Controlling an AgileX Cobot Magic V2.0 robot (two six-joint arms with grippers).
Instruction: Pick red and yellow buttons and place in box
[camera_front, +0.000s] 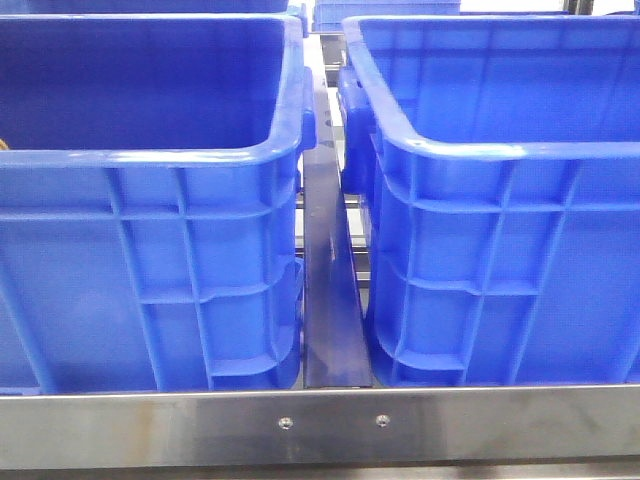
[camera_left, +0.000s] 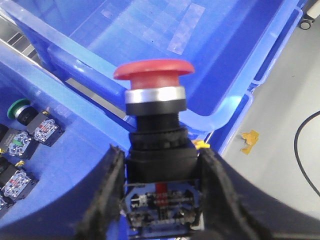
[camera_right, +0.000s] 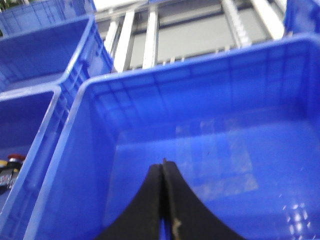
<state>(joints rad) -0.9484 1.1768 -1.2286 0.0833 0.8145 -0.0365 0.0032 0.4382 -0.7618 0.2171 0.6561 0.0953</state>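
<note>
Between the fingers of the left gripper (camera_left: 161, 200) sits the red button (camera_left: 154, 75), clamped by its black body with the domed cap standing upright above the fingertips. Just beyond the cap runs the rim of the box (camera_left: 210, 120), its bare floor opening out past that rim. I judge the step in hand to be the carry over that wall; done well, the button should clear the rim fully and be let go low over the floor, not dropped from height. Off to the gripper's side, other push-buttons (camera_left: 30, 132) lie in the source crate (camera_left: 75, 165), one green-capped. A yellow button can be partly made out behind the left gripper. Over the box hangs the right gripper (camera_right: 163, 200), clenched and empty.
</note>
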